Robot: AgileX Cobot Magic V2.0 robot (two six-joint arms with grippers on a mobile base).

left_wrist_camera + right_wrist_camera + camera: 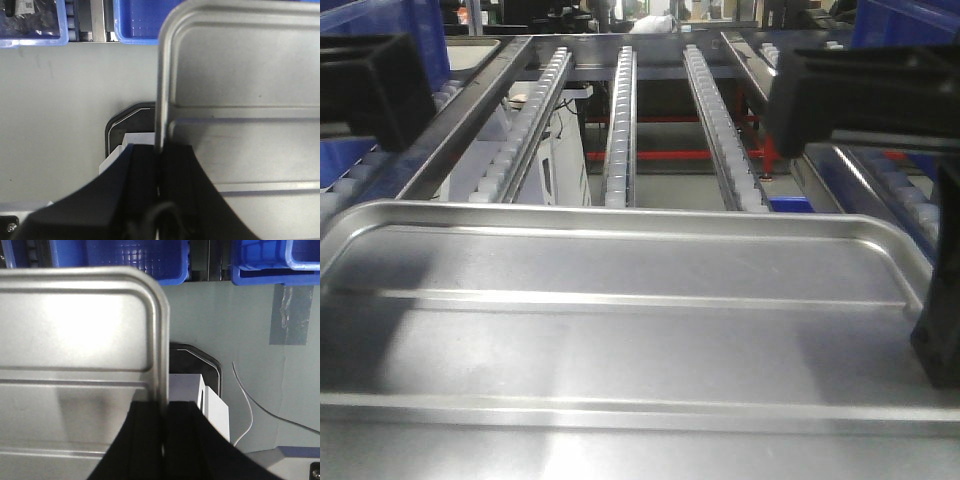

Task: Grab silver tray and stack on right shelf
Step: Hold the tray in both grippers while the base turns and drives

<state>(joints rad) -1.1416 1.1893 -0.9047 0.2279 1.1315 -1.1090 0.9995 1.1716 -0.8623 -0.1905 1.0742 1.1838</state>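
Note:
The silver tray (620, 340) fills the lower half of the front view, level, with two long ribs along its floor. It is held off the ground in front of the roller shelf (620, 130), whose lanes of white rollers run away behind its far rim. The shelf's front bar is hidden by the tray. My left gripper (160, 147) is shut on the tray's left rim (161, 90). My right gripper (164, 404) is shut on the tray's right rim (162, 340); part of it shows at the tray's right edge in the front view.
Blue bins stand on low levels below the tray (140, 20) (125, 260), one holding bagged parts (30, 22). A white box (212, 407) on a black base lies on the grey floor beneath, with a thin white cable (250, 405) and grey tape (290, 315).

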